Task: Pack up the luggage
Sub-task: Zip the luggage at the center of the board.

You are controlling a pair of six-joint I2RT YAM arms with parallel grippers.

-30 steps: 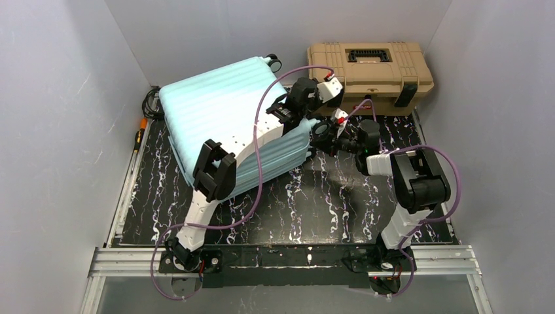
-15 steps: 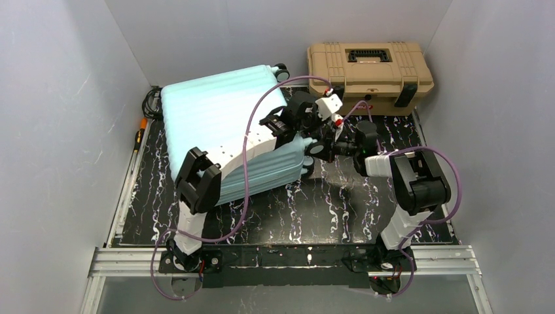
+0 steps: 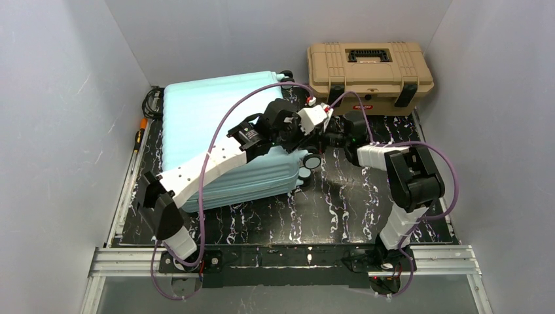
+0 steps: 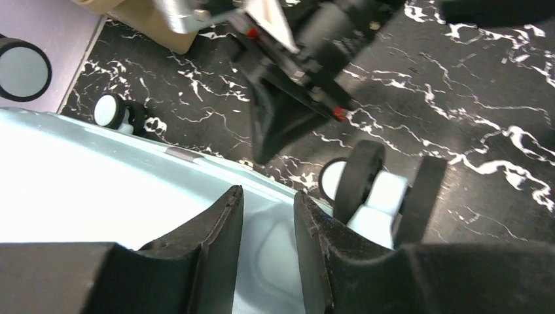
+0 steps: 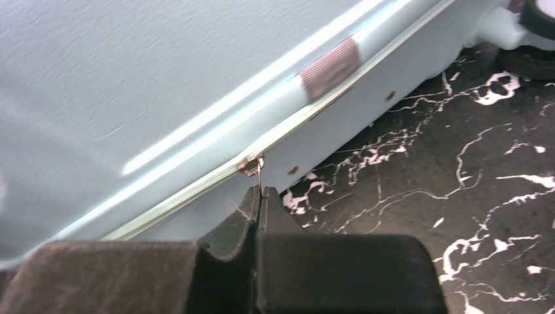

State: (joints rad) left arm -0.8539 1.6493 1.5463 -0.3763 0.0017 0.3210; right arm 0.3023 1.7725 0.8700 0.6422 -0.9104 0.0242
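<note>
The luggage is a pale mint-blue ribbed suitcase, lying closed on the black marbled table at the left. My left arm stretches across its shell. The left gripper hovers over the right-hand corner by a black wheel. Its jaws stand a little apart with only the shell beneath them. My right gripper is at the suitcase's right side. In the right wrist view it is shut on the small metal zipper pull on the seam of the luggage.
A tan toolbox with black latches stands at the back right, close behind both grippers. Grey walls close in the left, back and right. Black cables and an orange-handled tool lie along the left edge. The marbled mat lies bare in front.
The suitcase has swung with its right end toward the front. My left arm has dropped low across it and its jaws have narrowed. The right gripper has moved back along the seam, still shut.
</note>
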